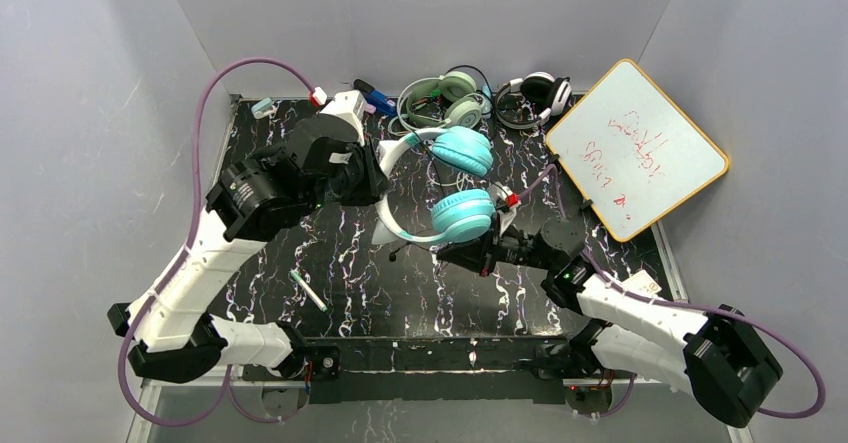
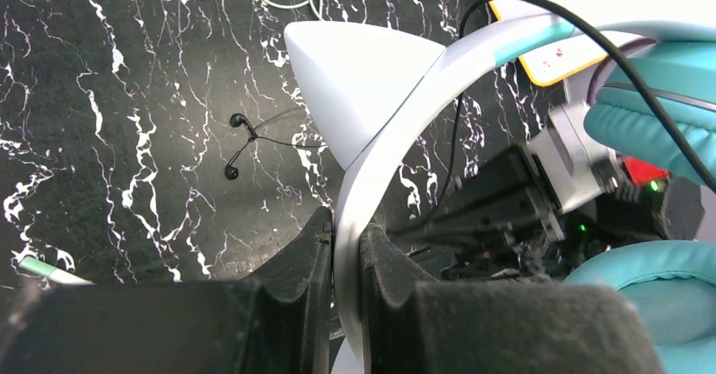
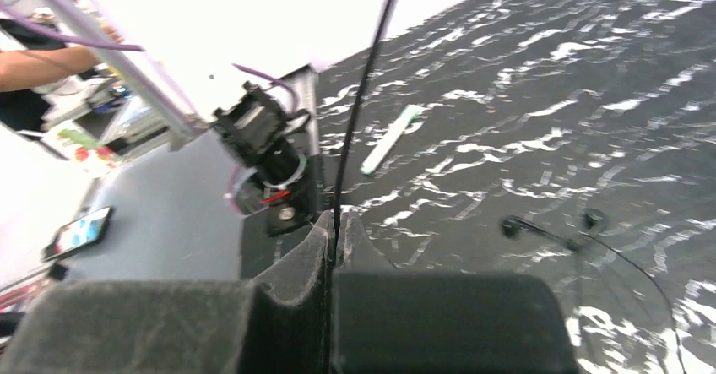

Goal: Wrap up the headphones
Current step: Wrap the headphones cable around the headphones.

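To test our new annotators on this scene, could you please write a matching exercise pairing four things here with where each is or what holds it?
Column one:
1. teal headphones
2. thin black cable
3. mint-green headphones
4. whiteboard

Column two:
A. lying at the back, in no gripper
B. pinched in the right gripper
C. at the far right, with red writing
D. white band clamped in the left gripper

Pairs: 1-D, 2-B, 3-A, 4-C.
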### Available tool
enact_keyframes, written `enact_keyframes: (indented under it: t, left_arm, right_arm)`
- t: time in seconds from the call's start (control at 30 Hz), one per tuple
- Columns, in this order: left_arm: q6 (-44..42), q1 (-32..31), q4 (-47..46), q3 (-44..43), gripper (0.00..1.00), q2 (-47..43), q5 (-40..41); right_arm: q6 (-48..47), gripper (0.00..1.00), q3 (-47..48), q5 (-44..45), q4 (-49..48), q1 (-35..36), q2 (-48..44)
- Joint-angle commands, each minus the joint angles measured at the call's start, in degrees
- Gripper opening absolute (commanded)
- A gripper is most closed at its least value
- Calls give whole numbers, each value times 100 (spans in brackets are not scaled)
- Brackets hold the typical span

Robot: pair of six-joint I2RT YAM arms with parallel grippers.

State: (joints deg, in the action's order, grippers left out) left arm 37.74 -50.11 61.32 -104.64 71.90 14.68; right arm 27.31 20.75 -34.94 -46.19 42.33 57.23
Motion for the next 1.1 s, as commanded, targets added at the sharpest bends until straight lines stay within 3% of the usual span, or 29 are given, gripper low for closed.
enact_keyframes:
  t: [0.0,0.43,0.67,1.07]
  left_arm:
    - [440,-25,-817,252,0,-177,426]
    - [727,-25,-1177,797,0,-386,1544]
    - [696,-25,-1168,1071,0,-455,2066]
    - [114,-25,-1616,2040,0,-477,2988]
  right_arm:
    - [739,2,45,-172,-770,482,-121]
    - [1640,6,213,137,-2233,1375,191]
    - [2073,10,113,1104,-2472,1444,-29]
    - [2129,16,971,1486,-1427,1471,6]
